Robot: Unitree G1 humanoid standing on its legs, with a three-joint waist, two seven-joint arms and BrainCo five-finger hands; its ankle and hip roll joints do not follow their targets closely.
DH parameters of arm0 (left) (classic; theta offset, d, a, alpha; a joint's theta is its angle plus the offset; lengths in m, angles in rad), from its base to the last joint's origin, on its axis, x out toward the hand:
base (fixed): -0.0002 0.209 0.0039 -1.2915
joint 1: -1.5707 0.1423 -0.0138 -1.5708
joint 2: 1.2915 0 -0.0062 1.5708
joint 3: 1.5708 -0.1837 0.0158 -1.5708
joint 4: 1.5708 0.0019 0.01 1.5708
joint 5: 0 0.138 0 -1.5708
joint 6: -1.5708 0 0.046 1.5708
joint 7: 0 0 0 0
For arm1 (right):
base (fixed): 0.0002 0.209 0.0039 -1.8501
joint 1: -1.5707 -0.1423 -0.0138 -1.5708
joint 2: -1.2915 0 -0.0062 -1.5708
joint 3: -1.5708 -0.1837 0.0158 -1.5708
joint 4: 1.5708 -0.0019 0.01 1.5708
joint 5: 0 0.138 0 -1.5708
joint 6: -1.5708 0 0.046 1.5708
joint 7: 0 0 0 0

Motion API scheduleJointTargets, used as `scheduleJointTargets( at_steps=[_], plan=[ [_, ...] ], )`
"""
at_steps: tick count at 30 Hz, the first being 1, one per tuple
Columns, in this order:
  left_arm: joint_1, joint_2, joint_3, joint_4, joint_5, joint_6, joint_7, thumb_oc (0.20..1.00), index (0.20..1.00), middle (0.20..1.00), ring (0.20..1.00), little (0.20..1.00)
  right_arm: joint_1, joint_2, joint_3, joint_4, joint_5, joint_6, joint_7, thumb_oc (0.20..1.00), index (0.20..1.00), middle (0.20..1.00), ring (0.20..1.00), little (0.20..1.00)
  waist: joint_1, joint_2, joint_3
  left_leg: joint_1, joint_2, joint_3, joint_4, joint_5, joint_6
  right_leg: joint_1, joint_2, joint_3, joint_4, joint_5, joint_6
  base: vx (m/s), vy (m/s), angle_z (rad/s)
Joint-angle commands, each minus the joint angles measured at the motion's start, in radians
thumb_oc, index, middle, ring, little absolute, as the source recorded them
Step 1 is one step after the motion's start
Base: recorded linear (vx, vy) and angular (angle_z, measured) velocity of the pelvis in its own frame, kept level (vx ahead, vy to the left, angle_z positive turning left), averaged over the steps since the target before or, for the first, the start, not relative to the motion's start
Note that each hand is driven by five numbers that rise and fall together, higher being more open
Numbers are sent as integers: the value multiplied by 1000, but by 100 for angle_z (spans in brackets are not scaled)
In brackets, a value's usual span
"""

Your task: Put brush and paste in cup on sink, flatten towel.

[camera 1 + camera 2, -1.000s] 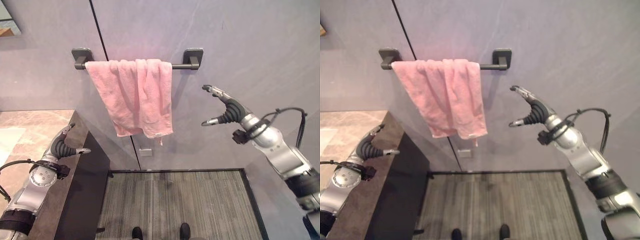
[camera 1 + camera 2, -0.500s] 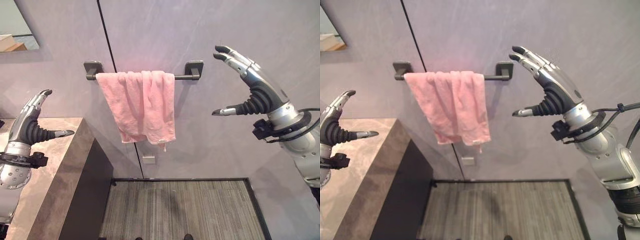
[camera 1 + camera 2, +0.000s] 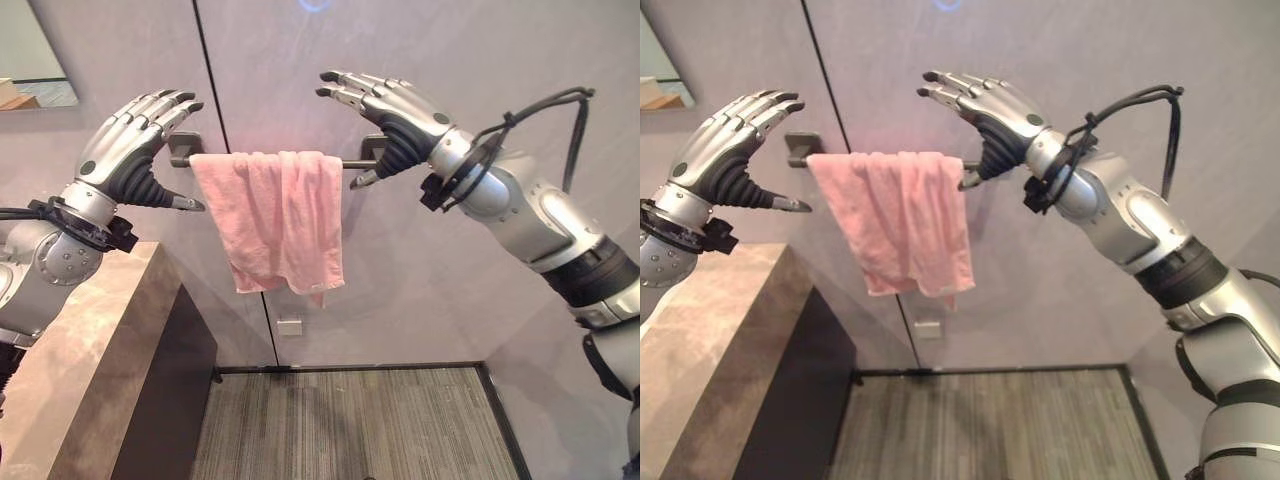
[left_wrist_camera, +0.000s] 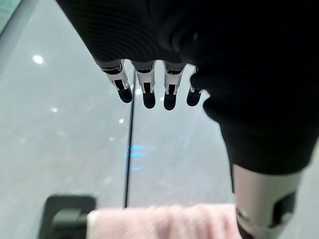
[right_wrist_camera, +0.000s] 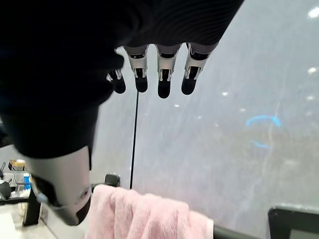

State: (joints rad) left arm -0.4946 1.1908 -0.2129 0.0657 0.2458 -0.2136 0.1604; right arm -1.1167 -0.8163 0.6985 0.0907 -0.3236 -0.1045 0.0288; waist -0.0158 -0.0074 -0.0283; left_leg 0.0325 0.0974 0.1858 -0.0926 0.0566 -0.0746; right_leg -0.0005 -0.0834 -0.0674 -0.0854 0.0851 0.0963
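A: Towel (image 3: 277,215) status: one pink towel, draped over one dark wall rail (image 3: 355,163). Bunched toward the rail's left end, folds uneven, not spread. Long axis of the hang is vertical, lower edge points at the floor (image 3: 350,425); the rail runs left-right along the grey wall (image 3: 450,300).

B: Left side first?

A: Stone tabletop (image 3: 75,370) at far left, dark front panel under it. Left hand (image 3: 125,150) is raised above the tabletop edge, level with the rail's left bracket (image 3: 182,146). Fingers extended and lightly arched toward the wall, thumb out toward the towel's left edge. Holds nothing, not touching the cloth as far as I can tell.

B: Wrist cam agrees?

A: Yes. Left wrist view shows the fingertips (image 4: 144,97) spread in a row in front of the bare wall, towel top edge and bracket past them.

B: Right side?

A: Right hand (image 3: 395,110) is above the rail, just beside the towel's right edge and in front of the right bracket. Fingers straight, pointing left over the towel top, thumb angled down toward the rail. Empty. Contact between thumb and rail: can't tell.

B: Counts?

A: One towel, one rail, two brackets, two hands, both spread. One small pale plate (image 3: 290,327) low on the wall below the towel. Mirror corner (image 3: 35,55) at upper left.
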Motion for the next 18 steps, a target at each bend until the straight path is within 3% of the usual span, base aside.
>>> scheduleJointTargets(
  at_steps=[1, 3, 10, 18],
  plan=[
    [-145, 44, -92, 94, -6, 33, -3, 1000, 1000, 1000, 1000, 1000, -118, 67, 69, 139, -31, 33, 5, 1000, 1000, 1000, 1000, 1000, 30, -23, -31, 52, -27, 22, 5, -46, 6, -59, -75, 40, -2, 95, 92, 37, -1, -7],
    [-233, 34, -180, 164, -7, 44, -10, 1000, 1000, 1000, 1000, 1000, -167, 125, 117, 247, -38, 42, 11, 1000, 1000, 1000, 1000, 1000, 36, -23, -32, 55, -26, 20, 5, -46, 5, -56, -76, 38, -2, 93, 90, 37, 6, -8],
    [-394, -20, -341, 280, -1, 56, -22, 1000, 1000, 1000, 1000, 1000, -228, 225, 188, 424, -36, 53, 25, 1000, 1000, 1000, 1000, 1000, 42, -21, -31, 50, -26, 6, 5, -45, 3, -50, -75, 25, -2, 86, 87, 12, 4, 2],
    [-475, -57, -431, 312, -13, 58, -59, 1000, 1000, 1000, 1000, 1000, -254, 268, 215, 450, -27, 60, 48, 1000, 1000, 1000, 1000, 1000, 44, -25, -29, 44, -25, -1, 5, -43, 4, -49, -75, 17, -2, 84, 86, 7, 4, 3]
  ],
)
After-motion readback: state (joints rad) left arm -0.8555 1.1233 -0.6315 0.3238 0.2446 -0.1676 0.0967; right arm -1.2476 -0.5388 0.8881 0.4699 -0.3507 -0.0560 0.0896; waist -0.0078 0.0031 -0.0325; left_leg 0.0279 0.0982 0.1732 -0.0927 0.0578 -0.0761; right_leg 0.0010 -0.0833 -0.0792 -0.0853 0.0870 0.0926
